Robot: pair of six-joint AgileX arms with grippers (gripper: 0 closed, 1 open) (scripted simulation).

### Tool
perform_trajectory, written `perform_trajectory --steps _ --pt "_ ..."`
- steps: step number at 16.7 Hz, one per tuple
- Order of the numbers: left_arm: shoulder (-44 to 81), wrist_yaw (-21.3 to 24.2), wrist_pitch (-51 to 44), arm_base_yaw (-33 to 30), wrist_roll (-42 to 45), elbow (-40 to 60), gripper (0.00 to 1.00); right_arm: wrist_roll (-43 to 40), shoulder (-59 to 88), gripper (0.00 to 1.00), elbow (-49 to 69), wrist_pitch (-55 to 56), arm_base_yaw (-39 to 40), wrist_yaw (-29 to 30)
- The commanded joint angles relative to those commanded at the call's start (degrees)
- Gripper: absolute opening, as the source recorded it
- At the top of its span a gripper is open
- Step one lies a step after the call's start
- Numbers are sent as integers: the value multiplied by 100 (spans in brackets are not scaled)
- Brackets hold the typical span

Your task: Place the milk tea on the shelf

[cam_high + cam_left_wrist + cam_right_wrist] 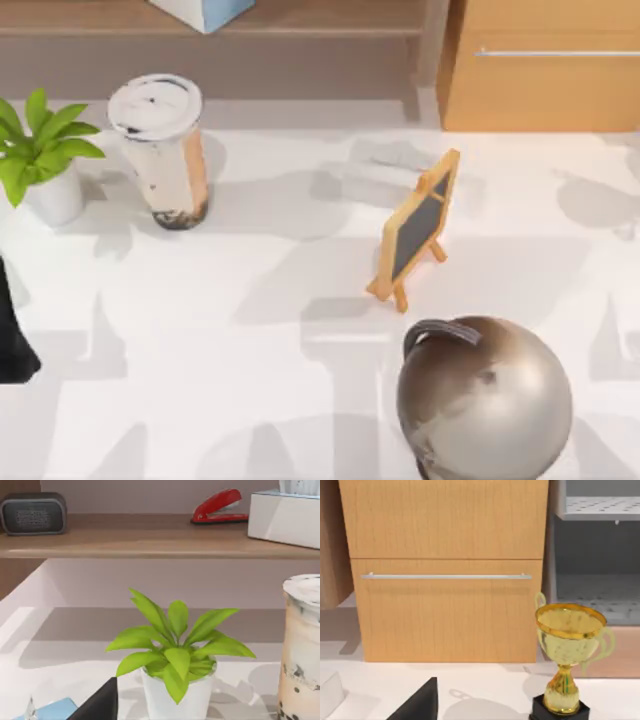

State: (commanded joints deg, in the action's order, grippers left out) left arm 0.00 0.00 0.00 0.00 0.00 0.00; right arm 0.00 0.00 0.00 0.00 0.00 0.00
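Trophy (485, 400) foreground | milk tea (160, 150) upright beside plant (40, 150) | jaws' state: cannot tell

The top view looks down at a slant on the white tabletop (300, 300). The left wrist view faces the small white pot with green plant (175, 690) closely, shared with it; the right wrist view faces the orange-tan cabinet (445, 620).

colours and patterns on the white table (300, 300)

milk tea (165, 150): white lid, beige-pink drink, dark pearls at base. shelf (300, 18): brown wood. plant (40, 140): bright green leaves, white pot. cabinet (545, 80): orange-tan wood grain, silver handle. small board (418, 225): tan frame, dark grey face. stapler (217, 506): red. trophy (567, 655): gold, black base.
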Motion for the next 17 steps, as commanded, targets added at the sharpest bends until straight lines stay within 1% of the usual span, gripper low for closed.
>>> perform_trajectory --steps 4,7,11,17 --pt "175 -57 174 -46 2 54 100 0 0 100 0 0 0 0" --pt "898 -258 838 -241 -7 235 100 0 0 100 0 0 0 0" --pt "2630 -659 2243 -693 -50 569 100 0 0 100 0 0 0 0" --pt "6124 -1393 4846 -1565 -143 1139 100 0 0 100 0 0 0 0"
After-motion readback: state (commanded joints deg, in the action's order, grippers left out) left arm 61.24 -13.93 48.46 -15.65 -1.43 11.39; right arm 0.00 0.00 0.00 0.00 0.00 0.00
